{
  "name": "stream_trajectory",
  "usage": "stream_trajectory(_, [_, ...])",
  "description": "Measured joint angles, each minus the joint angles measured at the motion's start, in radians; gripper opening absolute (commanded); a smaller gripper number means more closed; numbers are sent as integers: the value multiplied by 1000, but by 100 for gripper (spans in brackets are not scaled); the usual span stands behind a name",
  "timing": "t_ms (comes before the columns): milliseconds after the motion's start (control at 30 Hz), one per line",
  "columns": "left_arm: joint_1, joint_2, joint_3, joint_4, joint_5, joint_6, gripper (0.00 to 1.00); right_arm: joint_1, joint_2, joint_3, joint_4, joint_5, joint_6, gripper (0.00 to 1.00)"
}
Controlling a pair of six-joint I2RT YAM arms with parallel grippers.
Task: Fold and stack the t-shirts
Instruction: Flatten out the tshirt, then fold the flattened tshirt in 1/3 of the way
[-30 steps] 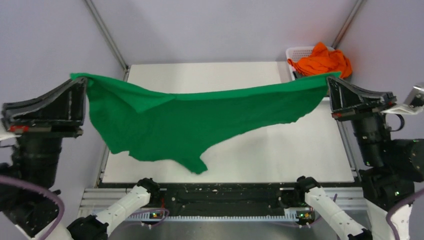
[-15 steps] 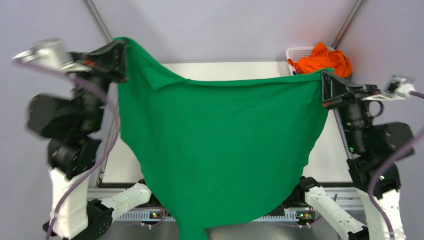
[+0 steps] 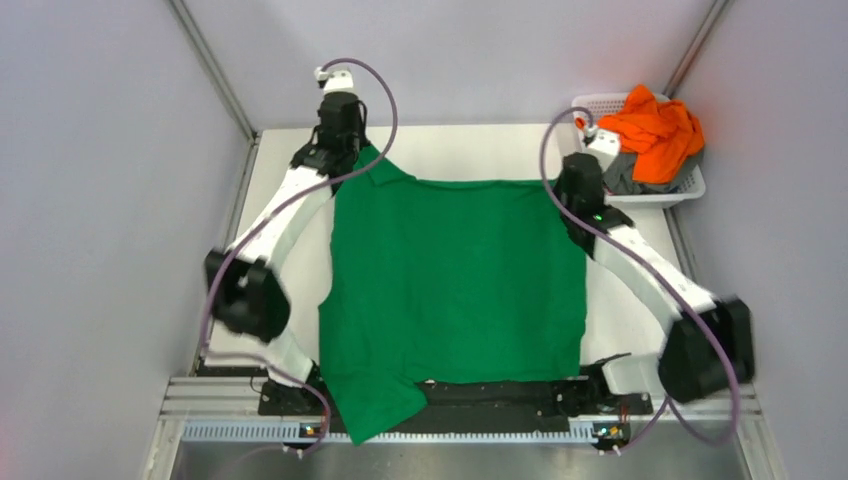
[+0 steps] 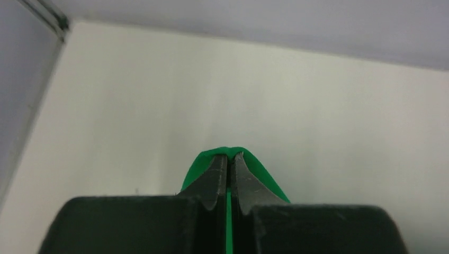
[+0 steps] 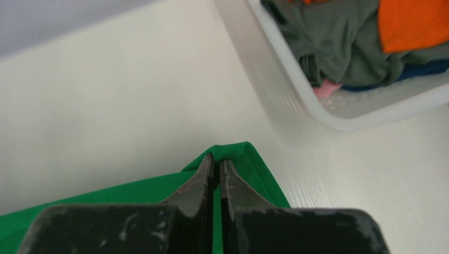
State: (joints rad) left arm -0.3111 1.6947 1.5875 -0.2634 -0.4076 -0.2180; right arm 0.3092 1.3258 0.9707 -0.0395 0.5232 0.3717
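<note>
The bright green t-shirt (image 3: 455, 280) is held spread out above the white table, its near edge hanging over the front rail. My left gripper (image 3: 352, 152) is shut on its far left corner, which shows in the left wrist view (image 4: 198, 165) as a green fold round the fingertips. My right gripper (image 3: 567, 188) is shut on the far right corner, seen in the right wrist view (image 5: 254, 164). An orange t-shirt (image 3: 655, 130) and a grey one (image 3: 625, 178) lie bunched in the basket.
The white lattice basket (image 3: 690, 190) stands at the table's back right corner, close to my right gripper; its wall shows in the right wrist view (image 5: 296, 90). Grey walls close in both sides and the back. The metal front rail (image 3: 200, 395) runs along the near edge.
Both arms have swung inward and down from holding the green shirt stretched in the air. The shirt is now being lowered towards the table with its two far corners still held.
</note>
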Motion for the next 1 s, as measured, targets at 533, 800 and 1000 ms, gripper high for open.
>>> stream_trajectory(533, [71,655,414,-157,108,-120,0,-33,674,354,85,-9,-58,0])
stream_trajectory(800, [82,405,139,-180,158,-233,0,-33,566,269,-5,-30,-74,0])
stream_trajectory(1000, [81,69,-184,-187,203,-360,0,-33,414,203,-83,-54,-84,0])
